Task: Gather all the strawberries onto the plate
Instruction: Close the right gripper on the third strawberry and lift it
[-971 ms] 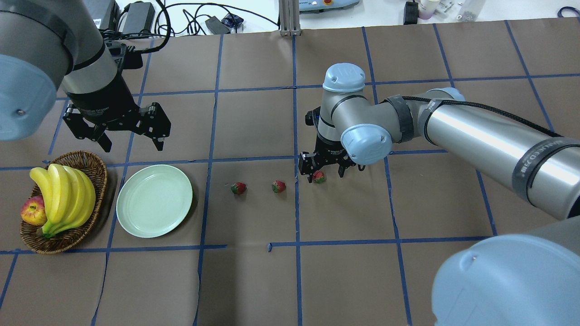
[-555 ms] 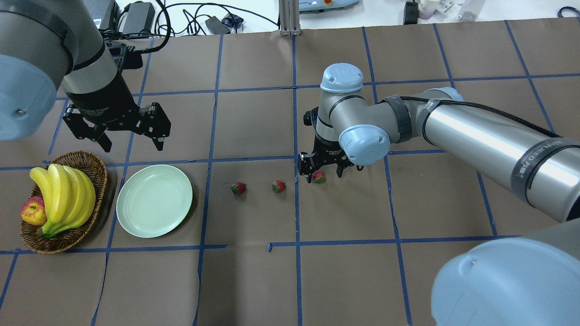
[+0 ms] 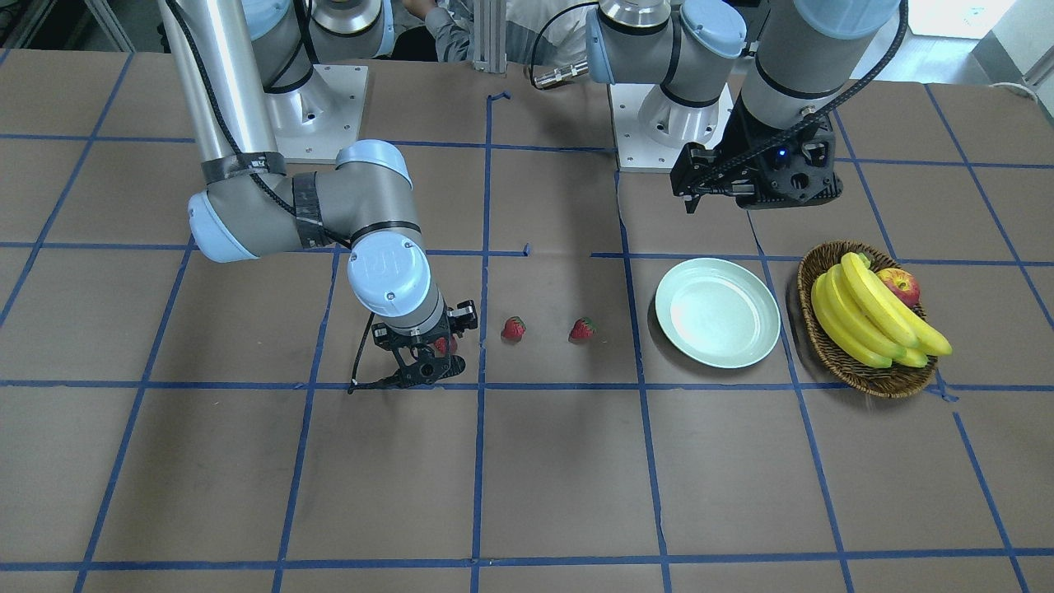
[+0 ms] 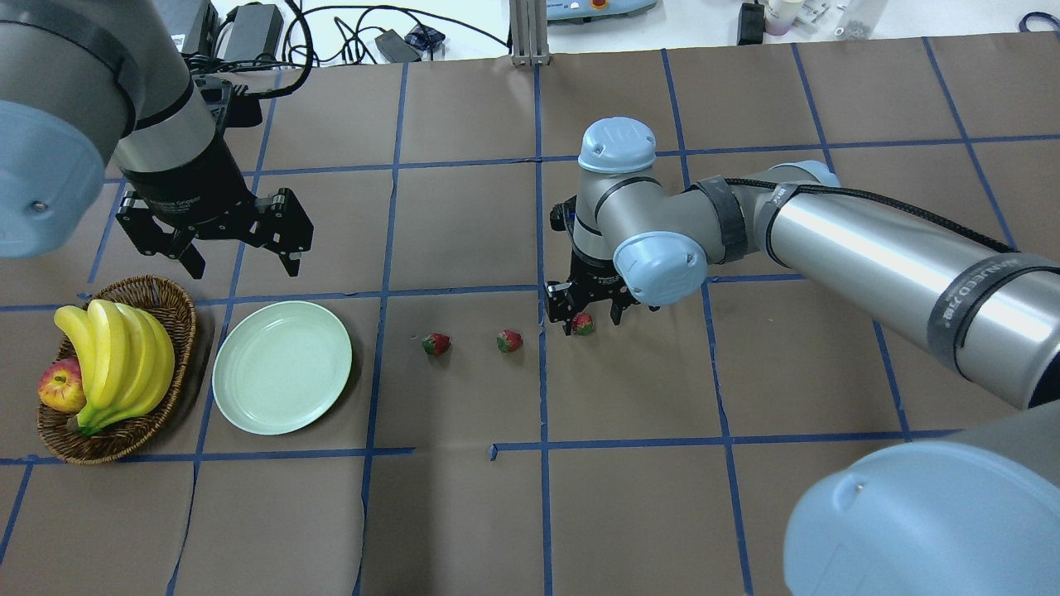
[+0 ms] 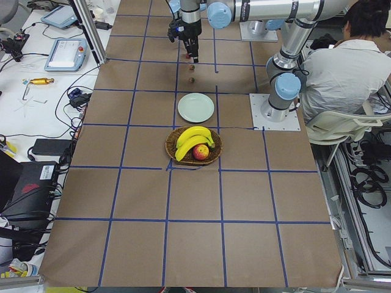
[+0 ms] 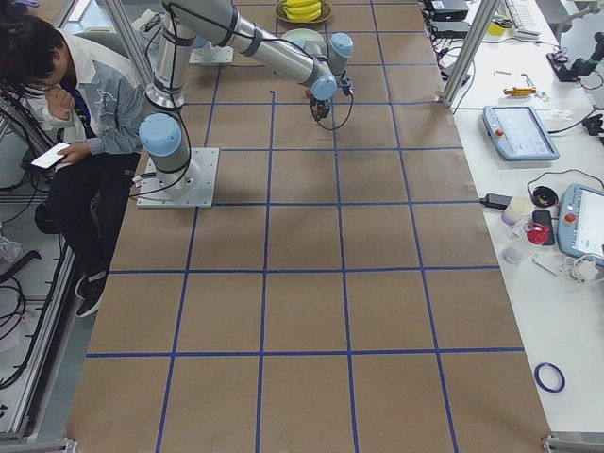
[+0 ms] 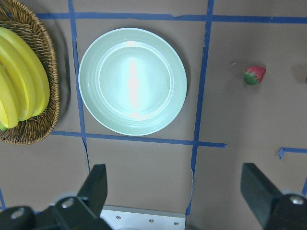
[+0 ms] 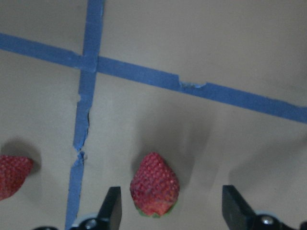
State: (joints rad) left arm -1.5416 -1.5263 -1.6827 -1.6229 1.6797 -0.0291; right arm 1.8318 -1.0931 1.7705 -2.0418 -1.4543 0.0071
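Straddling one strawberry (image 8: pixel 154 184) on the table (image 4: pixel 464 513), our right gripper (image 8: pixel 172 210) is spread, gripping nothing; we see the fruit off-centre, nearer the plate-side finger, tip pointing away. Second berry (image 4: pixel 509 340) and third berry (image 4: pixel 436 343) lie toward the plate (image 4: pixel 281 367); left gripper (image 4: pixel 243 266) spread, empty.

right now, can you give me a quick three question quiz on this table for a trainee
1. How many strawberries lie on the table?
2. True or false: the mint-green plate holds a berry.
3. The right gripper is: A shut and empty; B open, a strawberry between its fingers; C gripping the plate.
Key: 1 three; 2 false; 3 B.
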